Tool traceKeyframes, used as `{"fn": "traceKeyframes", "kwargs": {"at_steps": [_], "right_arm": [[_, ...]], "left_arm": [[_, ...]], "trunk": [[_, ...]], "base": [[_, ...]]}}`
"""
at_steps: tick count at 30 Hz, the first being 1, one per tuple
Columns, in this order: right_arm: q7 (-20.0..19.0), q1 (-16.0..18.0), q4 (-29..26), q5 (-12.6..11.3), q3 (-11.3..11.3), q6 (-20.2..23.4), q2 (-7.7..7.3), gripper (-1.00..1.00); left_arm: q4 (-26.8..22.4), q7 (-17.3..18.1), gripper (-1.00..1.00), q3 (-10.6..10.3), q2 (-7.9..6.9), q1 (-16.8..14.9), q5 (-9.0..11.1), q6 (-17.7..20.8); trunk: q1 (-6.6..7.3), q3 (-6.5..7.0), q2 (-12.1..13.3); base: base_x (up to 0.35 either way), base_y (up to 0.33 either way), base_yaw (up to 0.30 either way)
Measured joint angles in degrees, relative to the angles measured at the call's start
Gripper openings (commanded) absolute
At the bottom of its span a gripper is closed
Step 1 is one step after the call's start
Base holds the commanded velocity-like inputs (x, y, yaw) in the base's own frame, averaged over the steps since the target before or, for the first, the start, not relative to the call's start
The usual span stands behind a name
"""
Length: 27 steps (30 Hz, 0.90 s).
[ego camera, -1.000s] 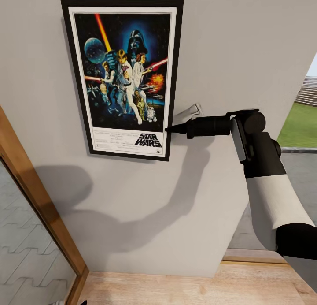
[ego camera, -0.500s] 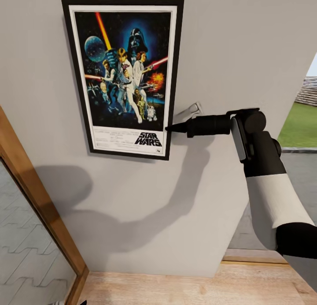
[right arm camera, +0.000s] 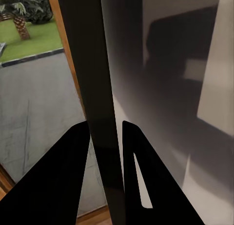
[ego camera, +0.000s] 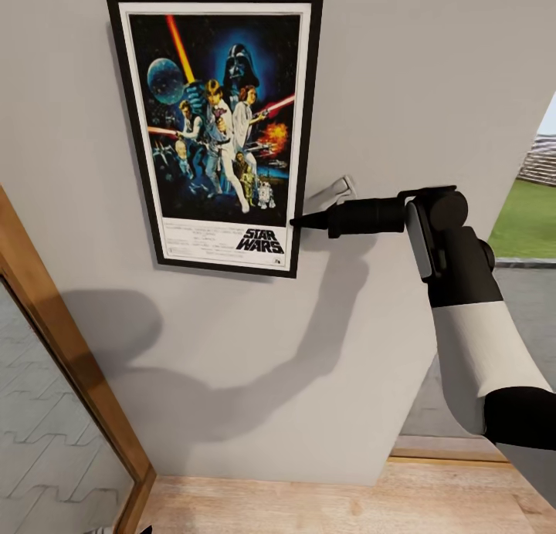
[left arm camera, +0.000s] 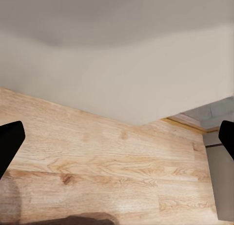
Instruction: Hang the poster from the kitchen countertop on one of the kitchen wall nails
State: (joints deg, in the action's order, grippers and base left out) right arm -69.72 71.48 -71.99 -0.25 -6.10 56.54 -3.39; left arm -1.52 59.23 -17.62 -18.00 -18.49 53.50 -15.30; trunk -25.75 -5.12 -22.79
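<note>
**Inspector:** Head view findings are requested. Where is the poster (ego camera: 215,129) located?

**Assessor:** It is seen flat against the grey wall (ego camera: 417,79), upright with a very slight tilt, up and to the left. Its right edge, low down near the title, is pinched by the right gripper (ego camera: 295,223), which reaches in from the right. A nail cannot be made out behind the frame.

**Inspector:** Is that grasp confirmed?

**Assessor:** It is. In the right wrist view the black frame edge (right arm camera: 95,103) is seen running between the two fingers (right arm camera: 53,181), which are pressed to it on both sides. The left gripper (left arm camera: 117,142) is held slack, its fingertips wide apart over the wooden floor (left arm camera: 97,161), with nothing between them.

**Inspector:** What is judged to be the step in hand?

**Assessor:** Seating the poster on a nail, it is judged. The frame should be kept flush to the wall and eased down gently until its weight is taken. The grip should be let go only once the frame is judged to hang by itself; a sideways pull on release should be avoided, since the hold is low and off-centre.
</note>
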Motion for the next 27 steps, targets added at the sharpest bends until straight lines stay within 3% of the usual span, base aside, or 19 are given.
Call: {"fn": "traceKeyframes", "kwargs": {"at_steps": [27], "right_arm": [[-0.09,-0.01,-0.26,-0.02,0.00,0.01,-0.04,-1.00]], "left_arm": [[0.00,0.09,1.00,0.00,-0.09,0.00,0.00,0.00]], "trunk": [[0.01,0.00,0.00]], "base": [[0.011,0.000,0.000]]}}
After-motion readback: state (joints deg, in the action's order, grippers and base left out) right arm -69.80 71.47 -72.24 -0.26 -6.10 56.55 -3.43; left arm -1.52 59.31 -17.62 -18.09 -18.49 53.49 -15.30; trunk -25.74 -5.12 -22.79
